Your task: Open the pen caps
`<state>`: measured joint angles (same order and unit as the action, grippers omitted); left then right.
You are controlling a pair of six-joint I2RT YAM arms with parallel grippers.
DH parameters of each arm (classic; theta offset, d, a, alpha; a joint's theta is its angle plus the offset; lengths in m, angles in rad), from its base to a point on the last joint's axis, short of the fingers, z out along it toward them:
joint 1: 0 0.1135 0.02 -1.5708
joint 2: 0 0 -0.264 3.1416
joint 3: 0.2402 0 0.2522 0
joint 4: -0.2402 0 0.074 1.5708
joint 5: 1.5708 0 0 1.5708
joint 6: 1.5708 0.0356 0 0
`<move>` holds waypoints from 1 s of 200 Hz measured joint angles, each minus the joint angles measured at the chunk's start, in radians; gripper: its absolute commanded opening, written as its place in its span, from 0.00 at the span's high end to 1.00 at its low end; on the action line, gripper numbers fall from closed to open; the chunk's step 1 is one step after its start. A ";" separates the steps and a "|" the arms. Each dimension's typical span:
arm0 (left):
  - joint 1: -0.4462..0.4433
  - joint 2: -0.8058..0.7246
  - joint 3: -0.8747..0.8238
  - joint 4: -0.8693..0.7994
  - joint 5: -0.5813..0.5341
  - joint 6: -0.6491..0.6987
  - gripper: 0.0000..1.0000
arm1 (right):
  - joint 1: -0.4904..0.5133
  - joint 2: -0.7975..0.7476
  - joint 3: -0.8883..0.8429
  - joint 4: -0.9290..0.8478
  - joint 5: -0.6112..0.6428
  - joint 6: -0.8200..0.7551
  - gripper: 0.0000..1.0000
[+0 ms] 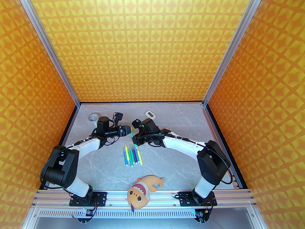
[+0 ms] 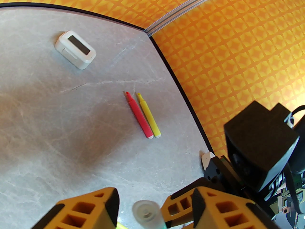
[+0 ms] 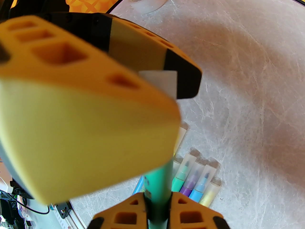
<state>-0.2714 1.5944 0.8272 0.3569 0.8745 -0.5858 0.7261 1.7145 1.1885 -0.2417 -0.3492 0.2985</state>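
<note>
My right gripper (image 3: 157,203) is shut on the barrel of a green pen (image 3: 158,175), held in the air above the table. The pen's pale translucent cap (image 2: 146,213) stands between the fingers of my left gripper (image 2: 143,199). The cap has a gap on both sides, so that gripper is open around it. From the right wrist, the cap (image 3: 157,81) peeks out between the left gripper's big orange fingers (image 3: 71,116). Several capped pens (image 1: 132,155) lie side by side on the table. A red pen (image 2: 139,116) and a yellow pen (image 2: 149,114) lie uncapped.
A white timer (image 1: 150,114) sits near the back edge and a tape roll (image 1: 94,116) at the back left. A plush shark toy (image 1: 140,191) lies over the front rail. Orange patterned walls close the table in on three sides.
</note>
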 measured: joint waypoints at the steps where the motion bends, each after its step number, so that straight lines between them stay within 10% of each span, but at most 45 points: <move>1: 0.000 0.000 0.000 0.000 0.000 0.000 0.50 | 0.000 0.000 0.000 0.000 0.000 0.000 1.00; 140: -0.002 0.004 0.018 0.000 0.031 -0.010 0.87 | 0.000 -0.021 0.003 0.007 0.002 -0.025 1.00; 200: -0.004 0.004 0.021 0.000 0.034 -0.010 0.94 | 0.000 -0.023 0.001 0.044 0.019 -0.036 0.61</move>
<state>-0.2752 1.5982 0.8478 0.3565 0.9081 -0.5961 0.7258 1.6920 1.1896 -0.1974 -0.3305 0.2626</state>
